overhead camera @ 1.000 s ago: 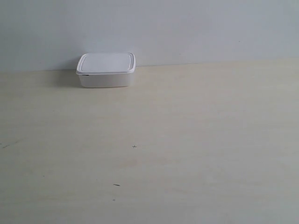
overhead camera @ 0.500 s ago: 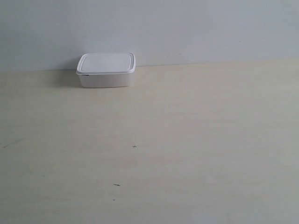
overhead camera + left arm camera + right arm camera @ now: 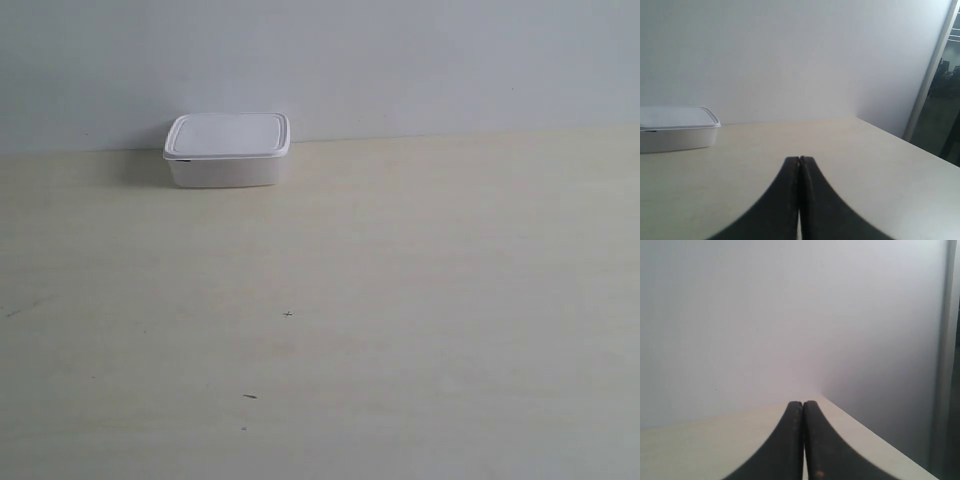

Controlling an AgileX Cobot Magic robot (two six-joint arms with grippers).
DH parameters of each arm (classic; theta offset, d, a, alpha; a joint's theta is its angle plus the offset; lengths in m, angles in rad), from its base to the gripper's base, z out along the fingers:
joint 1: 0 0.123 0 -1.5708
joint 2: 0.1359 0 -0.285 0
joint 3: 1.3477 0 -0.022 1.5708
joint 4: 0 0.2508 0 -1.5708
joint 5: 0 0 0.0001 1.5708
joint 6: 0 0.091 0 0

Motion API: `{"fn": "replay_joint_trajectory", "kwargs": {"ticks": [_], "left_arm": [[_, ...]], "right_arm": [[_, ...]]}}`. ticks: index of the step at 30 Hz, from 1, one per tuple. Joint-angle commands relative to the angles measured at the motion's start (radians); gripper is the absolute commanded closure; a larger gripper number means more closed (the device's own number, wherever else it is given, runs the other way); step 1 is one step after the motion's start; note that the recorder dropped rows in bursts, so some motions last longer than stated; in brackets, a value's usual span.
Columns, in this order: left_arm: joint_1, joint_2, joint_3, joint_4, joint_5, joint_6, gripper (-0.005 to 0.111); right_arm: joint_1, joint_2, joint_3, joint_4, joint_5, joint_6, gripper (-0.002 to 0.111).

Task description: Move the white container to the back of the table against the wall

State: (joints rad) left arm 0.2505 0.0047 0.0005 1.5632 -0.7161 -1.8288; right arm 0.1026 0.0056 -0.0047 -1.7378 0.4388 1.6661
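White shallow rectangular plastic box with flat rimmed lid (image 3: 228, 150) sits upright, lid on, at far edge of pale cream wood-grain counter (image 3: 420, 300). Back side at plain grey-white wall (image 3: 400, 60); touching or hairline gap, cannot tell. Judgement: placement looks done; next move only stay clear, or nudge back if gap. Left jaws pressed together, empty, well apart from box; right jaws likewise. Neither arm in exterior view. Counter matte, few tiny dark specks (image 3: 288, 314). Pale upright frame post (image 3: 932, 70), dark room beyond.

text: none readable | labels: none | numbers: none
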Motion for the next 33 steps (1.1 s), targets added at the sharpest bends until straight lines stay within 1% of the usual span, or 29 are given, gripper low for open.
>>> {"fn": "replay_joint_trajectory", "kwargs": {"ticks": [1,5,7,10,15,17,20,21,27,31,33], "left_arm": [[-0.007,-0.005,-0.001,-0.003,-0.001,0.005,0.107],[-0.007,-0.005,-0.001,0.008,0.0,0.005,0.107],[-0.007,-0.005,-0.001,0.066,0.002,0.005,0.107],[-0.007,-0.005,-0.001,0.179,0.002,0.005,0.107],[-0.007,-0.005,-0.001,0.181,0.016,0.005,0.107],[-0.007,-0.005,-0.001,0.141,0.046,0.005,0.107],[-0.007,-0.005,-0.001,0.093,0.109,0.005,0.107],[-0.007,-0.005,-0.001,0.088,0.129,0.005,0.107],[-0.007,-0.005,-0.001,0.072,0.245,0.005,0.107],[-0.007,-0.005,-0.001,0.072,0.279,0.005,0.107],[-0.007,-0.005,-0.001,0.072,0.277,0.005,0.107]], "right_arm": [[-0.009,-0.006,0.005,-0.007,0.003,0.001,0.108],[-0.009,-0.006,0.005,-0.007,0.003,0.001,0.108],[-0.009,-0.006,0.005,0.003,0.012,0.001,0.108],[-0.009,-0.006,0.005,0.073,0.039,0.001,0.108],[-0.009,-0.006,0.005,0.149,0.037,0.001,0.108],[-0.009,-0.006,0.005,0.273,0.037,0.001,0.108],[-0.009,-0.006,0.005,0.579,0.037,0.001,0.108],[-0.009,-0.006,0.005,0.636,0.037,0.001,0.108],[-0.009,-0.006,-0.003,0.808,0.027,0.001,0.108],[-0.009,-0.006,-0.065,0.984,0.022,0.001,0.108],[-0.009,-0.006,-0.09,1.038,0.006,0.001,0.108]]}}
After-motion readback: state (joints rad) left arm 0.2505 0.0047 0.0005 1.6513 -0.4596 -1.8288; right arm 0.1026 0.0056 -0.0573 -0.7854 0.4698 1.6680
